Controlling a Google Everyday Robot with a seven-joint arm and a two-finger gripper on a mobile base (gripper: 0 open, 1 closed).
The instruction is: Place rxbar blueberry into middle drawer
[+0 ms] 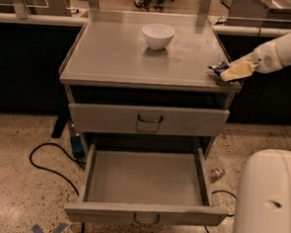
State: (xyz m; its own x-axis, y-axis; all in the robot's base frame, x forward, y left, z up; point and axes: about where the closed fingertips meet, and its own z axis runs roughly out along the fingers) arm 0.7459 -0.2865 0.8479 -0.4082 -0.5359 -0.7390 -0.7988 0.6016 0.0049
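The rxbar blueberry [218, 68], a dark wrapper, pokes out to the left of my gripper [234, 71] at the right front corner of the cabinet top [114, 57]. The gripper's pale fingers [238, 70] are shut on it, at or just above the surface. My white arm reaches in from the right. The middle drawer [144, 213] is pulled wide open below, and its grey inside holds nothing. Its small loop handle [146, 219] faces me.
A white bowl [158, 35] stands at the back middle of the cabinet top. The upper drawer front [148, 119] is shut. My white base [269, 200] fills the lower right. A black cable [48, 164] and a small object [215, 173] lie on the floor.
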